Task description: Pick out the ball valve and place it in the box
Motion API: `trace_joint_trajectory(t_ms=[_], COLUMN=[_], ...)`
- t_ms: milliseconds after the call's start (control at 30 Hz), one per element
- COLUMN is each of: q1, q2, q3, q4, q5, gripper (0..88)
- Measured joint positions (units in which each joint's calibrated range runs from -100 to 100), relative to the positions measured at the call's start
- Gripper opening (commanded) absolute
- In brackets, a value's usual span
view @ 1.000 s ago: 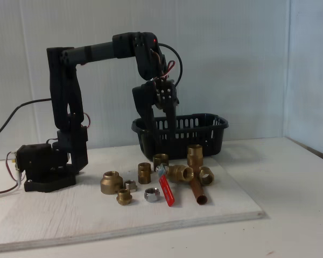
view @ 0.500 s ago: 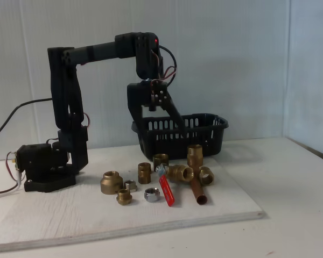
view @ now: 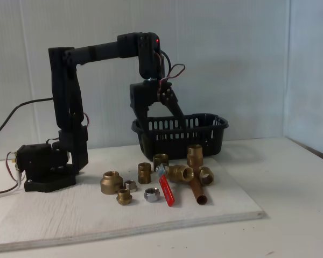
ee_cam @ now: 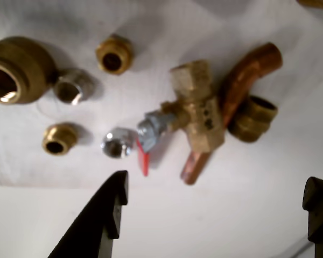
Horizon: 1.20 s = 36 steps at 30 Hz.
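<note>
1. Ball valve (view: 169, 180) is lying on the white board (view: 70, 215) among the loose fittings, its red lever handle pointing toward the front edge in the fixed view; the wrist view is showing its brass body (ee_cam: 196, 105) with the silver nut facing left.
2. The copper pipe (view: 197, 191) is lying just beside the valve, touching it on its right in the fixed view and curving behind the body in the wrist view (ee_cam: 247, 75).
3. The gripper (view: 162, 127) is hanging above the parts with its jaws spread wide and nothing between them; the wrist view is showing its two black fingertips well apart at the bottom edge (ee_cam: 215, 199).
4. The box (view: 204, 134) is standing behind the fittings, at the back of the board.
5. A large brass fitting (view: 111, 182) is sitting to the left of the valve, with a silver nut (view: 151, 194) and smaller brass pieces (view: 124, 197) near it.
</note>
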Motion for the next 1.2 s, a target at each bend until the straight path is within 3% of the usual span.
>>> trace_joint_trajectory(t_ms=[567,833,1200], q1=[2.82,5.56,5.63], q2=[0.0,0.0,0.0], q3=[8.53,8.53,13.16], q4=[-6.1,-7.14,-8.86], q5=[7.08,8.58,8.63], gripper=[35.5,52.0,52.2])
